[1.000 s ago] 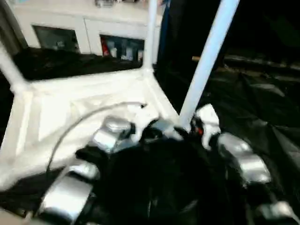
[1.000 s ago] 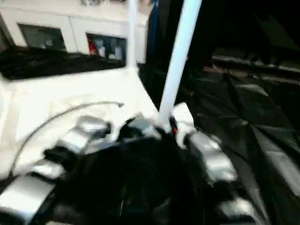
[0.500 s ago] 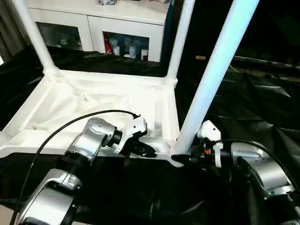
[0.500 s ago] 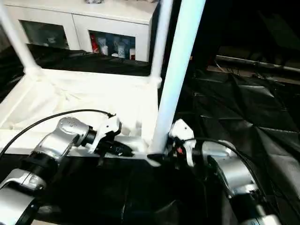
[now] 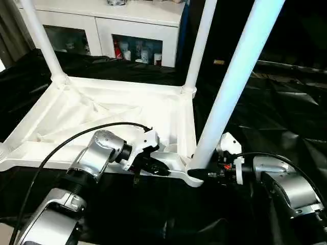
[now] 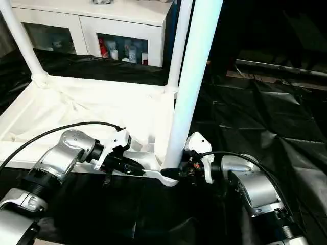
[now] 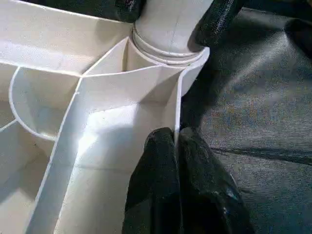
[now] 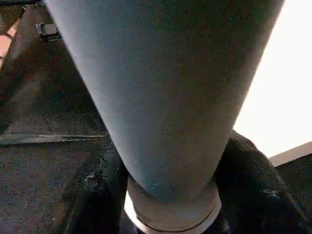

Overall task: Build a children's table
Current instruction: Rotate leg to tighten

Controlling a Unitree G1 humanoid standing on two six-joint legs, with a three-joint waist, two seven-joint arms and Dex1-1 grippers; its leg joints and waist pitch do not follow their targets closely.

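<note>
Left jaws (image 7: 176, 146) pinching the ribbed tabletop (image 5: 102, 109) rim, right jaws (image 8: 170, 195) clamping the smooth tube leg (image 5: 230, 87)

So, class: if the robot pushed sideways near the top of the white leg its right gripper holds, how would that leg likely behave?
The near leg is a long tube seated only at its base in the corner socket, so it would probably lever or wobble there. It looks smooth, so the right gripper may slip. The left gripper pinching the tabletop rim should limit sliding.

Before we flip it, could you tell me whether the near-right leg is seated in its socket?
Seated: the near-right leg stands upright with its base inside the tabletop's corner socket.
</note>
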